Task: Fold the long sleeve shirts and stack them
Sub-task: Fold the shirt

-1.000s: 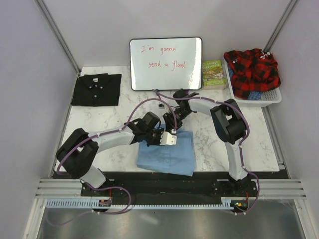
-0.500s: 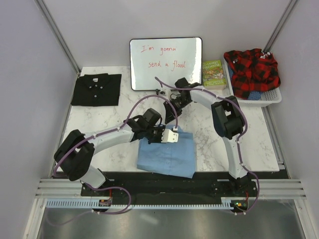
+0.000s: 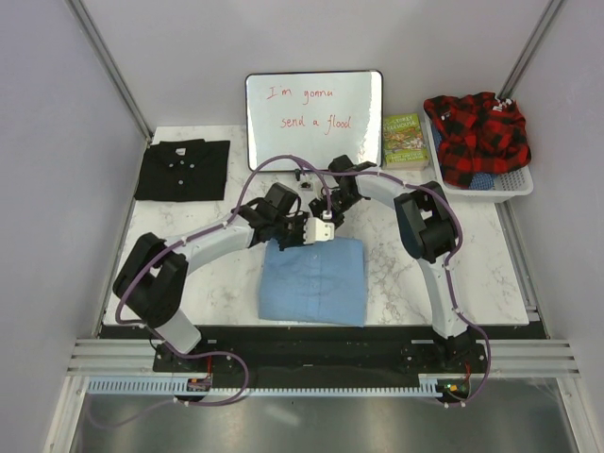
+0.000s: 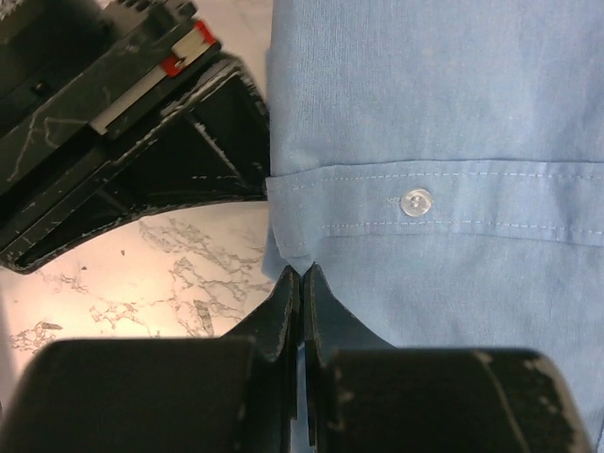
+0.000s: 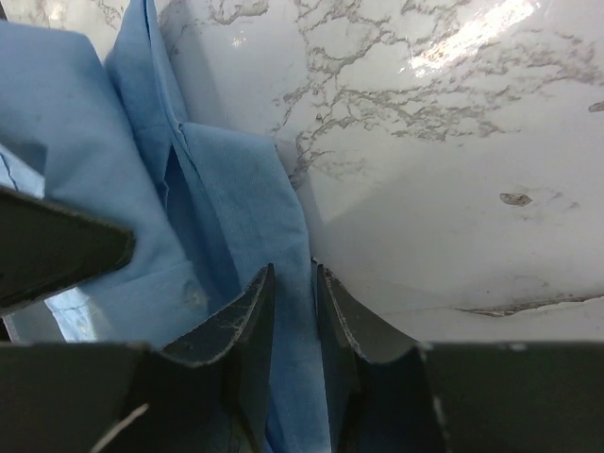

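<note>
Tabletop [image 3: 491, 255]: blue shirt [image 3: 316, 283] (now squarer)

We log a whiteboard [image 3: 314, 121] with red writing at the table's [image 3: 396, 274] far edge, a book [image 3: 404, 140] just right of it, and a red plaid garment [image 3: 477, 134] in the far-right corner basket [image 3: 514, 185].

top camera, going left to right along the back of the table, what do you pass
folded black button-front shirt → white rectangular whiteboard with red handwriting → green paperback book → white plastic basket holding a crumpled red and black plaid garment
</note>
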Robot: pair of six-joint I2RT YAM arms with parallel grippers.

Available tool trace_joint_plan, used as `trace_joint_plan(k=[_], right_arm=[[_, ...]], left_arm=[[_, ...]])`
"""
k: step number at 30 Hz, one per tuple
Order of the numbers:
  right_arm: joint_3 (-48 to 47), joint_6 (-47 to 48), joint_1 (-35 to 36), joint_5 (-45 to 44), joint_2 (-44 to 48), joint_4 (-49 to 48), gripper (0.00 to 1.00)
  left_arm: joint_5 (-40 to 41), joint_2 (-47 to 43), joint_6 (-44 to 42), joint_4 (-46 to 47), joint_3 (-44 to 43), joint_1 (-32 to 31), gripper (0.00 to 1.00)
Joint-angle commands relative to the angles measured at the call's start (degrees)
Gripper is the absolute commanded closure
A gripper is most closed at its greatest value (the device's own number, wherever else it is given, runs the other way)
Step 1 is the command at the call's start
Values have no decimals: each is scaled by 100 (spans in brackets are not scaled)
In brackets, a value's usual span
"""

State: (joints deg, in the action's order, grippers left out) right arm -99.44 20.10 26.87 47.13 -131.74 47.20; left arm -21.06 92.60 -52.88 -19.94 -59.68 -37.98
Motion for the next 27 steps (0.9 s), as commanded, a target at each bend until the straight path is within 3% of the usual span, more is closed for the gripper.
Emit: trace_joint_plan(k=[1, 11, 17, 21, 22, 25, 27], right_arm=[[-32, 240, 2, -108, 8, 79, 67], [-382, 205, -130, -187, -123, 105, 68], [-813, 100, -348, -328, -53, 158, 61], [-1209, 12, -700, -346, 210, 569, 51], [-1157, 12, -866, -319, 437, 641, 43], [-580, -58, -1165, -240, 1088, 755, 34], [-61, -50, -1254, -205, 1526, 878, 30]], left_arm=[[32, 276, -328, 430, -307, 176, 98], [-4, 707, -223, 834, -412, 159, 98], [-3, 725, -196, 704, -562, 150, 94], [-135, 400, 84, 203, -816, 203, 77], [-196, 339, 181, 54, -895, 255, 69], [-503, 119, 577, -666, -1221, 615, 50], [-855, 39, 788, -1157, -1405, 975, 43]])
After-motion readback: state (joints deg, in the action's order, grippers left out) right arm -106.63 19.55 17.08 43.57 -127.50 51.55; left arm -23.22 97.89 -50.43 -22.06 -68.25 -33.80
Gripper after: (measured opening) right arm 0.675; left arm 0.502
